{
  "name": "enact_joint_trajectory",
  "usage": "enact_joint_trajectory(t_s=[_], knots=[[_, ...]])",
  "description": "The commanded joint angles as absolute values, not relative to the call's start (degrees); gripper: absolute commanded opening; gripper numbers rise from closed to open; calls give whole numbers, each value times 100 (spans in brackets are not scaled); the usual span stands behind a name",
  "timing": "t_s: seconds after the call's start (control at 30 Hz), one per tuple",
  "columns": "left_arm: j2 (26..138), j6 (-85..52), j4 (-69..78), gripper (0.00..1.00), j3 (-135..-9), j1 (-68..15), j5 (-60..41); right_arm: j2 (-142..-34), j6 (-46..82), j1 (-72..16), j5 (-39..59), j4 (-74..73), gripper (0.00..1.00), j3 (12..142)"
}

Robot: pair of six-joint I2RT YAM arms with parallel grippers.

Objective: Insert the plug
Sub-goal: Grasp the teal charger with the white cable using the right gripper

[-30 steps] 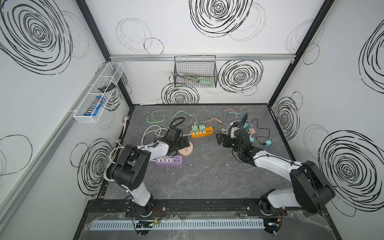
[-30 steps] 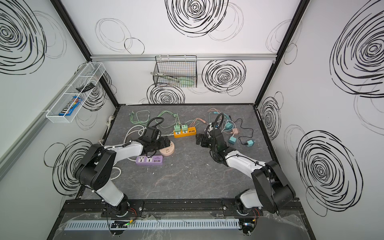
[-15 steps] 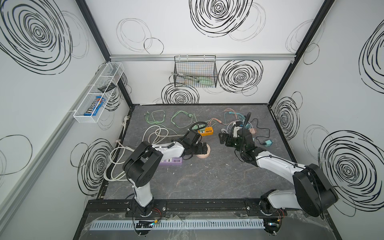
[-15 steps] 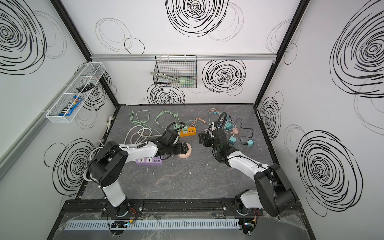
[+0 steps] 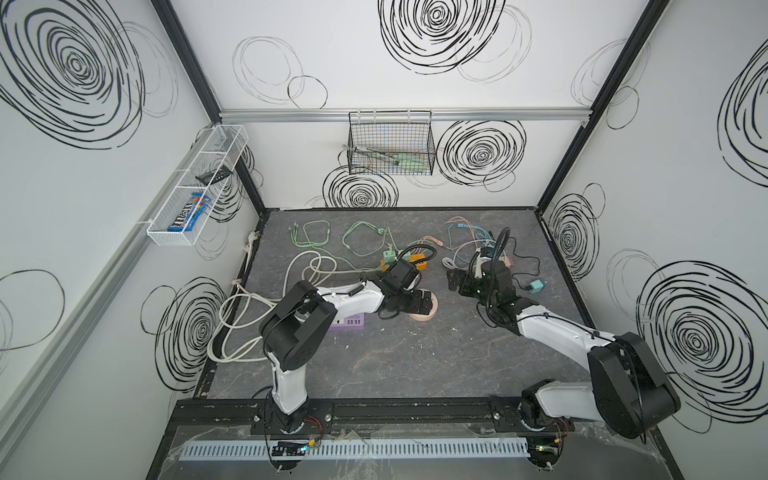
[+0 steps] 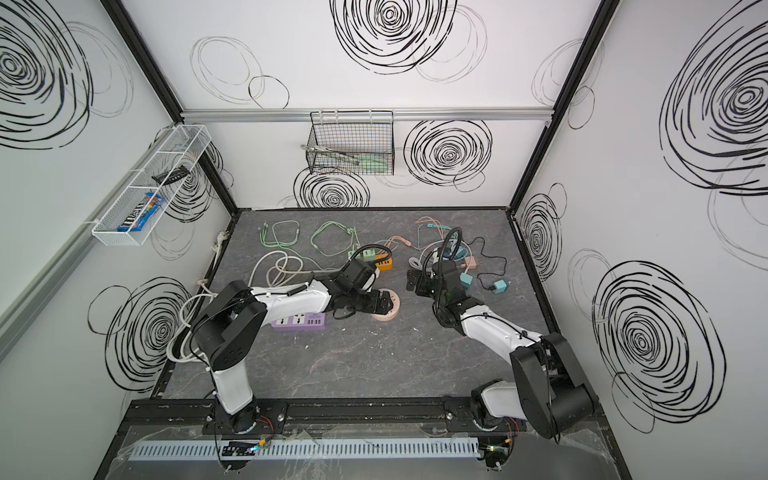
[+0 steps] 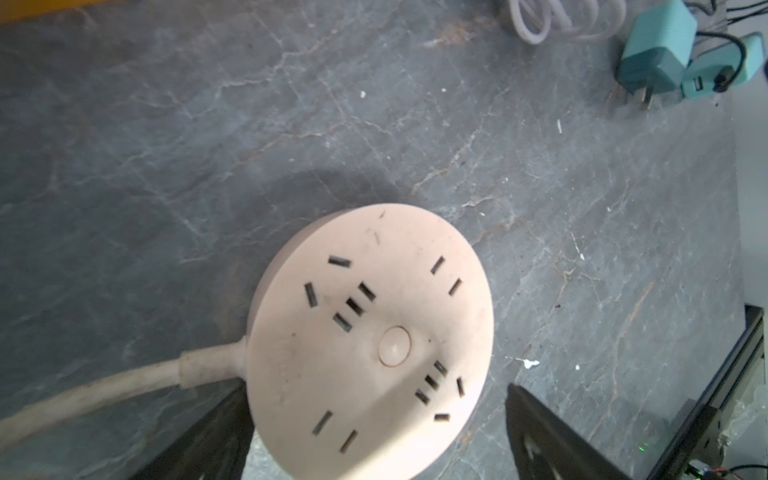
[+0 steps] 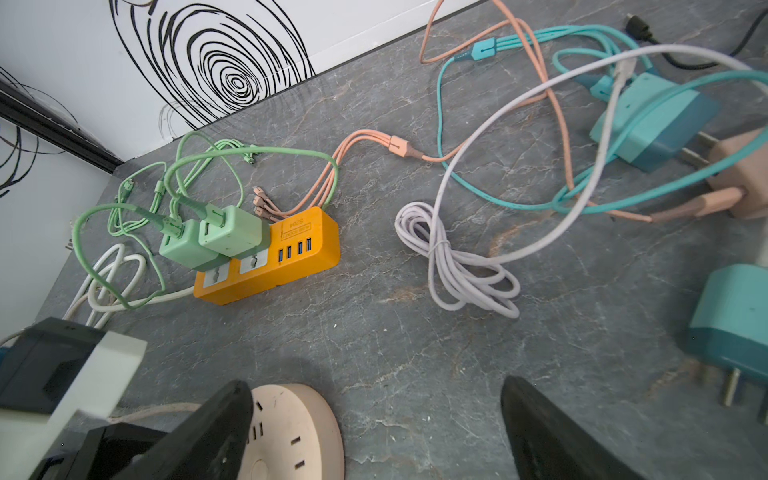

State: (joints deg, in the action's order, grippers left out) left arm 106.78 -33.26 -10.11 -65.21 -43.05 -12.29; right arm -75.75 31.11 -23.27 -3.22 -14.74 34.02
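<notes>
**Teal plug** [image 5: 537, 286] [image 6: 501, 286]: loose on the tabletop [image 5: 415, 365], black cable attached. It sits at 3 o'clock from the round socket, well apart, and nothing grips it.

**Second teal plug** [image 6: 465, 279] [image 7: 656, 45]: nearer the socket. Its prongs are plain in both wrist views.

**Round socket** [image 5: 430, 315] [image 6: 390, 311] [image 7: 374, 332] [image 8: 291, 432]: pale pink disc, mid-tabletop. In both top views it is largely hidden beneath the left gripper. The left wrist view shows its slots and centre button.

**Left gripper** [image 5: 417, 304] [image 6: 380, 305] [image 7: 376, 388]: jaws released, one on either side of the socket. Contact cannot be told.

**Right gripper** [image 5: 454, 280] [image 6: 415, 283] [image 8: 374, 395]: at 2 o'clock from the socket. Jaws released, with bare tabletop between them.

**Orange power strip** [image 5: 419, 266] [image 6: 384, 264] [image 8: 291, 253]: at 12 o'clock. Two green plugs [image 8: 230, 232] are seated in it, clear only in the right wrist view.

**Purple power strip** [image 5: 353, 323] [image 6: 299, 321]: at 9 o'clock, partly behind the left arm in a top view.

**Black wire basket** [image 5: 357, 137], on the back wall: holds metal tongs [image 5: 374, 151] and something green that is hard to make out.

**White wire shelf** [image 5: 170, 239], on the left wall: holds a blue candy packet [image 5: 189, 212] and a black item that is unclear.
</notes>
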Motion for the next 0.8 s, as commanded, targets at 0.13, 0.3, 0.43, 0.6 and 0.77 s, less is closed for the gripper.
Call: enact_joint_trajectory(t_s=[0.13,0.3,0.43,0.6,0.77], knots=[[10344,-2981,-1097,96,-6698,-4518,-1098,-7397,2771,-2071,-258,-1282,97,3399],[9818,-2982,-597,96,-6274,-4500,-1020,-7747,2178,-1545,373,-823,97,3719],[9469,-2999,-294,96,-6005,-4500,-781,-8152,2138,-1220,307,-262,97,4139],[9022,-3000,15,96,-5677,-4500,-389,-8253,2379,-811,-1,-6,97,4354],[8648,-2882,186,96,-5460,-4490,-47,-8479,2402,-431,-330,466,97,4648]])
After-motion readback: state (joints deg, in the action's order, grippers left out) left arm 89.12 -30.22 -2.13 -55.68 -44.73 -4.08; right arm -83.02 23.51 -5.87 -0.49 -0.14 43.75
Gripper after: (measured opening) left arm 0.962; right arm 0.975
